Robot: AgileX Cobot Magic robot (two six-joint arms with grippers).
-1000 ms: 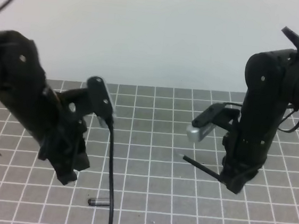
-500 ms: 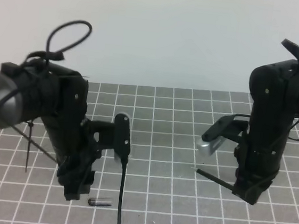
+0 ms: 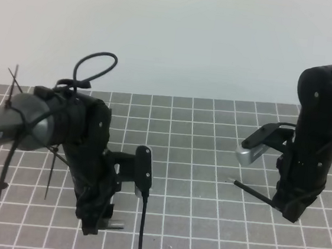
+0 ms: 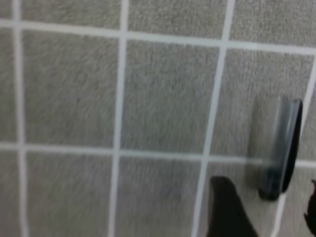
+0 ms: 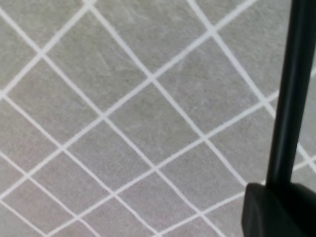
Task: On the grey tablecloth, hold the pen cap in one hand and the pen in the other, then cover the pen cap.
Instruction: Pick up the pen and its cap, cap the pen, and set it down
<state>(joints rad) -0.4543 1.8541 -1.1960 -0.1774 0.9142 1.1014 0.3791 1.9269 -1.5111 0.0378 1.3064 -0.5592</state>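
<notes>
Left gripper low over the grey tablecloth, jaws spread wide, pen cap lying flat on the cloth between its fingertips, not gripped, right gripper pinching the pen, silvery tip pointing left, raised above the cloth

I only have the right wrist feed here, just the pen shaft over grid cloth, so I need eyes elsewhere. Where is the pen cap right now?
Observer: The pen cap lies flat on the grey tablecloth, apart from the pen.
Operator: Is the left gripper on it?
Observer: No. The left gripper is open, down at the cap, with one fingertip just beside it.
Operator: How does my pen sit?
Observer: The right gripper holds it by one end, with the tip pointing toward the left arm.
</notes>
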